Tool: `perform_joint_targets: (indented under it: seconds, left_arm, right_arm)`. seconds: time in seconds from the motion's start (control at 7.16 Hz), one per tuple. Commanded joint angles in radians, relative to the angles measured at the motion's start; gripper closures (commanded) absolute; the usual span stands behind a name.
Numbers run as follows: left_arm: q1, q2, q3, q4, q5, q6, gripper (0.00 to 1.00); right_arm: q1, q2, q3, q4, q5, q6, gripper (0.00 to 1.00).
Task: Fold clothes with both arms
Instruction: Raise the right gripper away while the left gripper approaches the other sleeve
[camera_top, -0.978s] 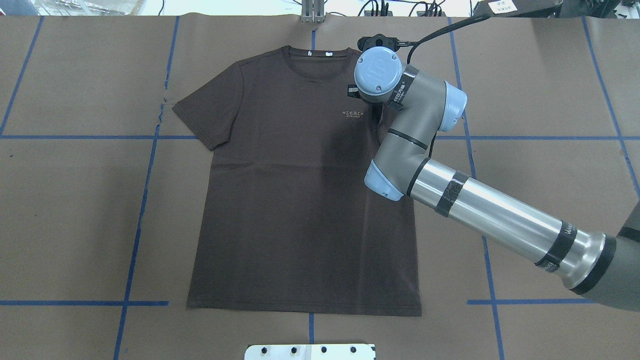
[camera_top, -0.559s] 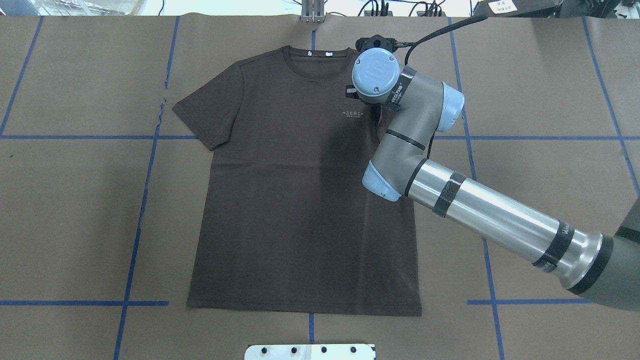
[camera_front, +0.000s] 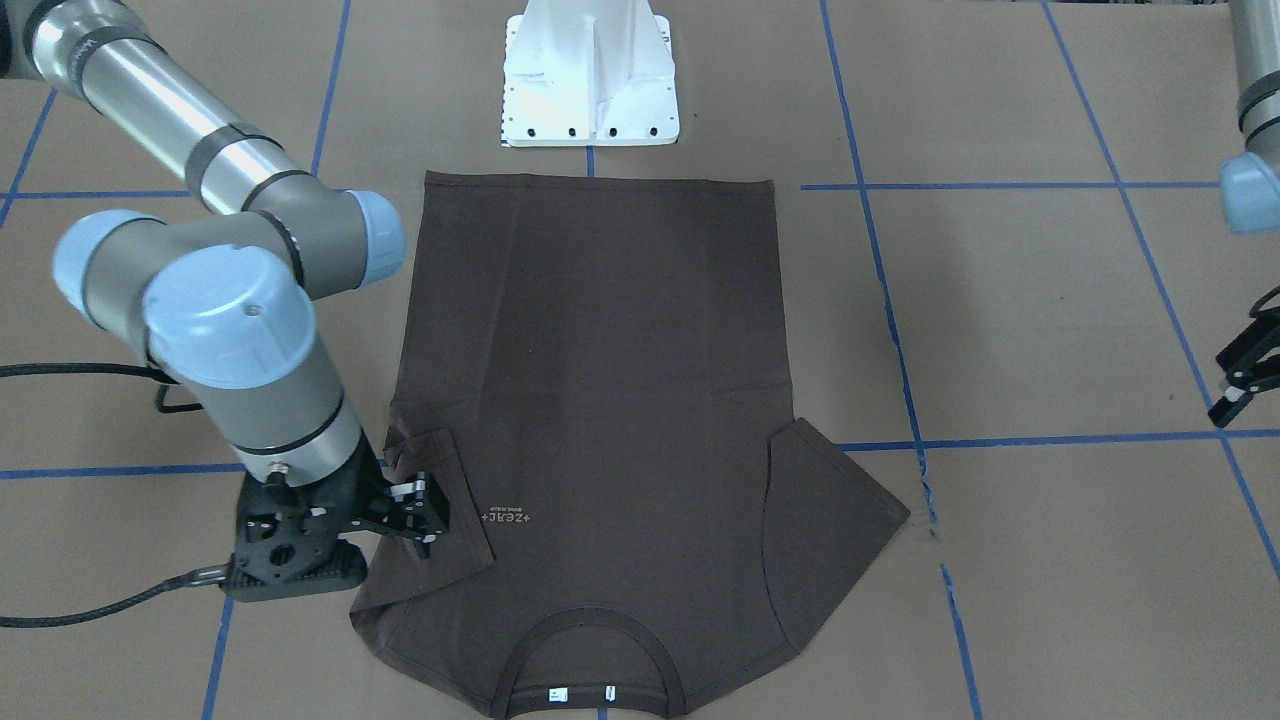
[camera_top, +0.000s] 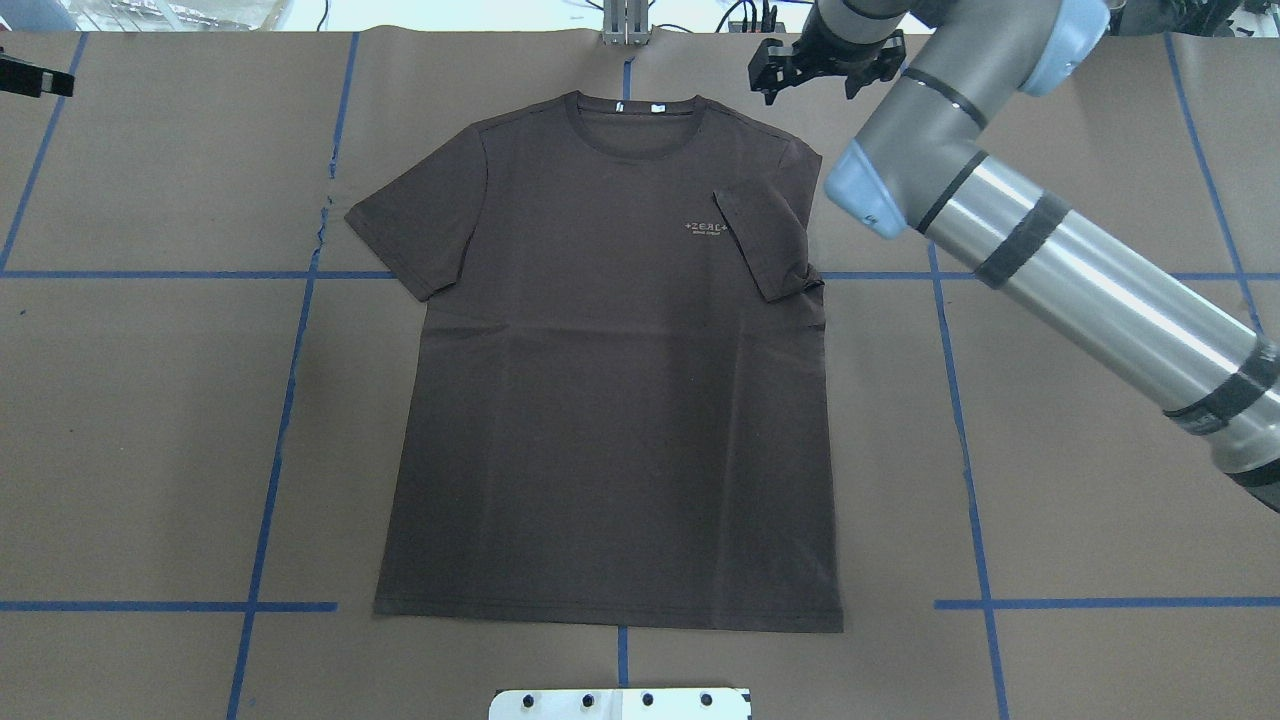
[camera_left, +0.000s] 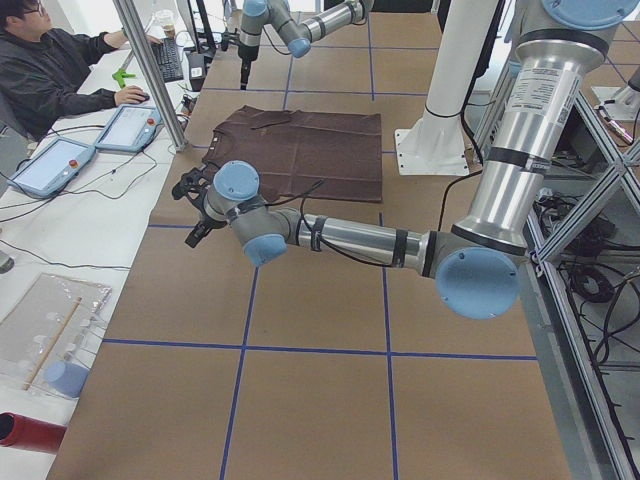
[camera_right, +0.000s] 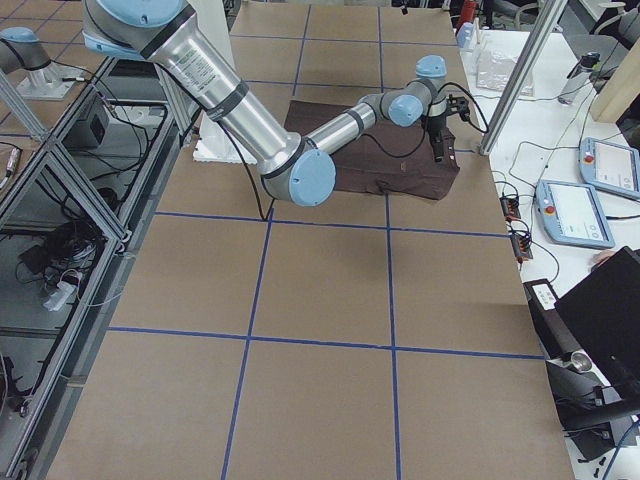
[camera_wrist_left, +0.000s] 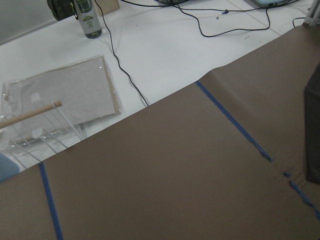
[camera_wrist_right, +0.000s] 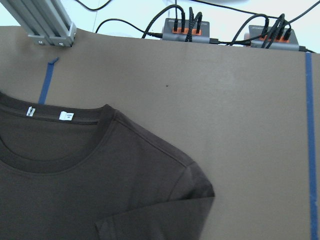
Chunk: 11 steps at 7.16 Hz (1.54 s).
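Brown paper crossed by blue tape lines covers the surface (camera_top: 150, 420), where the dark brown T-shirt (camera_top: 610, 420) lies flat, front up, one sleeve (camera_top: 765, 245) folded onto the chest. Near that sleeve the right gripper (camera_front: 428, 515) has its jaws released, grasping nothing. Well apart from the shirt, the left gripper (camera_front: 1222, 390) hangs with jaws also spread

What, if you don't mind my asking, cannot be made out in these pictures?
Left pincer: cut off by the front view's right edge and only a sliver at the overhead view's left edge, so neither of those views shows it whole.
Shirt: the print on its neck labels and the small line under its logo are too small to read.
Folded sleeve: it hides the fabric beneath it.
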Motion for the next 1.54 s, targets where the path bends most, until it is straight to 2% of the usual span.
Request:
perform_joint_targets:
  seconds: [0.0, 0.14, 0.42, 0.56, 0.7, 1.4]
  left_arm:
    - [0.150, -0.068, 0.022, -0.001, 0.209, -0.332, 0.10]
    - [0.208, -0.109, 0.059, -0.003, 0.260, -0.420, 0.13]
    - [0.354, -0.169, 0.129, 0.006, 0.462, -0.544, 0.13]
    - [0.412, -0.192, 0.163, 0.006, 0.510, -0.586, 0.17]
    - [0.444, -0.197, 0.185, 0.006, 0.544, -0.588, 0.21]
    - [0.494, -0.228, 0.245, 0.009, 0.552, -0.574, 0.30]
  right_arm:
    - [0.117, -0.153, 0.120, 0.002, 0.132, -0.162, 0.00]
    - [0.151, -0.196, 0.137, 0.008, 0.163, -0.225, 0.00]
    - [0.155, -0.213, 0.146, 0.009, 0.157, -0.238, 0.00]
    - [0.155, -0.216, 0.146, 0.010, 0.155, -0.238, 0.00]
    - [0.155, -0.218, 0.146, 0.010, 0.154, -0.238, 0.00]
    - [0.155, -0.219, 0.145, 0.010, 0.149, -0.238, 0.00]
